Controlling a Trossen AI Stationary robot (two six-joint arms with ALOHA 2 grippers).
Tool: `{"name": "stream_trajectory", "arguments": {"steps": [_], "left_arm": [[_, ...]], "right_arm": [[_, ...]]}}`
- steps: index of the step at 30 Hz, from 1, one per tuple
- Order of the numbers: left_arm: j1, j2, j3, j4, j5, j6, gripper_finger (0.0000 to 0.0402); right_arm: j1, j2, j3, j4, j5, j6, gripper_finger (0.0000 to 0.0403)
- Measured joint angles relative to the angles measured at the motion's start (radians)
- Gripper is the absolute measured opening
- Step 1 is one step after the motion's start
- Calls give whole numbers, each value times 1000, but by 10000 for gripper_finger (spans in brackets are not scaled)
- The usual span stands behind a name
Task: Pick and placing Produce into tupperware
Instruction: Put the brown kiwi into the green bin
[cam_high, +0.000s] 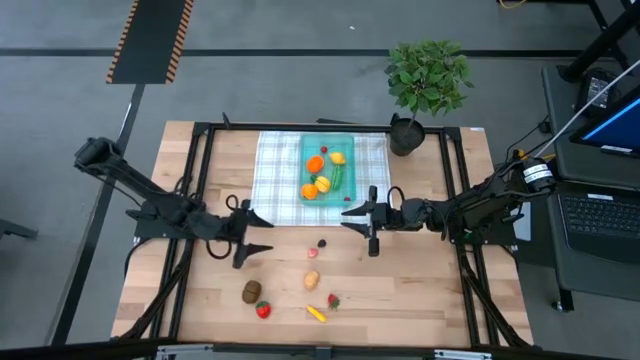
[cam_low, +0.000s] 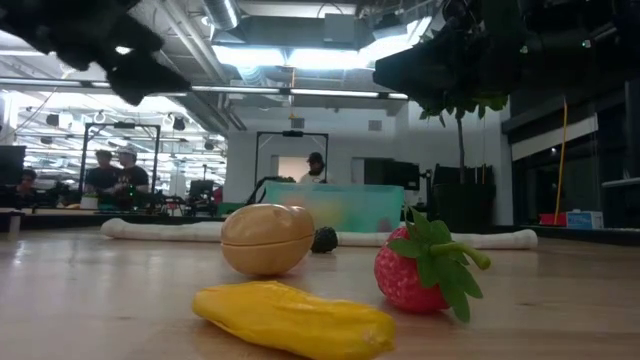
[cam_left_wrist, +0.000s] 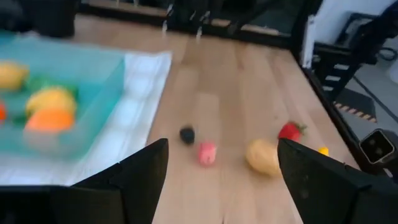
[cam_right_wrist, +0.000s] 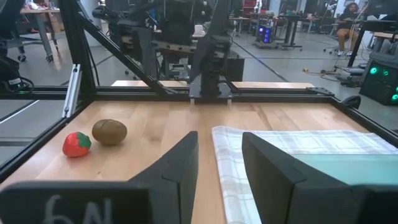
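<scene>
On the wooden tabletop (cam_high: 420, 290), toward twelve o'clock of its centre: one white-and-grey checked cloth (cam_high: 275, 165), carrying the teal tupperware (cam_high: 347, 140). Contents of the tupperware: oranges (cam_high: 315, 164), yellow lemons (cam_high: 338, 157) and a green cucumber (cam_high: 337, 178), clustered together. Also inside it: one small red piece (cam_high: 347, 198), kind not readable. Loose produce on bare wood, toward six o'clock of the tupperware: a dark berry-like piece (cam_high: 322, 241), a pink piece (cam_high: 313, 253), a tan potato (cam_high: 312, 279), a brown kiwi (cam_high: 251, 291) with a strawberry (cam_high: 263, 309) beside it, a second strawberry (cam_high: 333, 300), and a yellow piece (cam_high: 316, 313) nearest the six o'clock edge. Left gripper (cam_high: 252, 232): at nine o'clock of the loose pieces, fingers (cam_left_wrist: 134, 177) spread wide, empty, pointing toward three o'clock. Right gripper (cam_high: 364, 218): at three o'clock of the cloth's lower corner, fingers (cam_right_wrist: 177, 165) set to a narrow gap, holding nothing, pointing toward nine o'clock. Potted plant (cam_high: 428, 80): at the tabletop's one o'clock corner.
</scene>
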Motion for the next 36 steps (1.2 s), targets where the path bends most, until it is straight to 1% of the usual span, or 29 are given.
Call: {"name": "stream_trajectory", "arguments": {"steps": [2, 5, 7, 9, 15, 21, 28, 33, 36], "left_arm": [[-21, -8, 20, -114, -45, -99, 292], [-61, 1, 91, -341, -109, -243, 292], [-89, 18, 151, -468, -144, -307, 292], [-116, 35, 208, -556, -169, -356, 293], [-186, 114, 327, -694, -186, -514, 293], [-257, 238, 437, -880, -185, -784, 293], [-322, 404, 562, -972, -185, -1044, 293], [-357, 546, 683, -1037, -143, -1198, 293], [-373, 643, 784, -1147, -90, -1304, 293]], "right_arm": [[0, 0, 0, 0, 0, -4, 127], [0, 0, 0, 0, 1, -28, 127], [-3, 0, 0, 2, 3, -39, 127], [-7, 0, 0, 12, 2, -44, 127], [-7, 0, 0, 30, 2, -48, 127], [-7, 0, 0, 31, 2, -48, 127], [-7, 0, 0, 31, 2, -46, 127], [-4, 0, 0, 18, -1, 4, 127], [7, 0, 0, 3, -1, 2, 127]]}}
